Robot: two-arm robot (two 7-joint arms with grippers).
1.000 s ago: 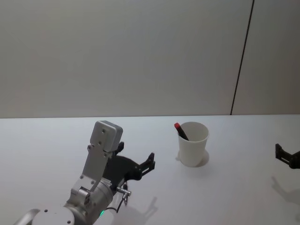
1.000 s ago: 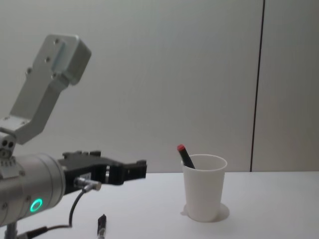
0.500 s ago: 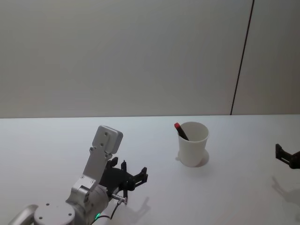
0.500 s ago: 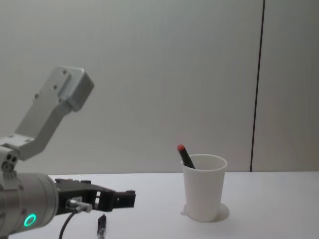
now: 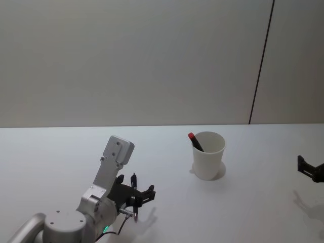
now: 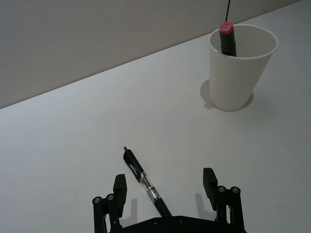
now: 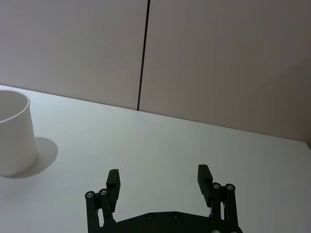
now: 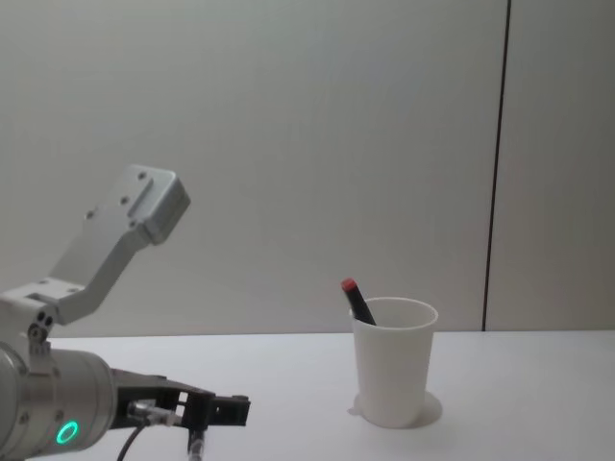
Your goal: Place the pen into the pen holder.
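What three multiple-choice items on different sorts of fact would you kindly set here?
1. Top of the second pen, in the paper cup: A blue; B red; C green.
2. The black pen lies: A in the cup; B on the table between the left gripper's fingers; C against the cup.
3. Left gripper: A open; B shut on pen; C shut on cup.
B, its top shows red; B, the left wrist view shows it there; A, its fingers stand apart. The right gripper, idle at the right, is open.
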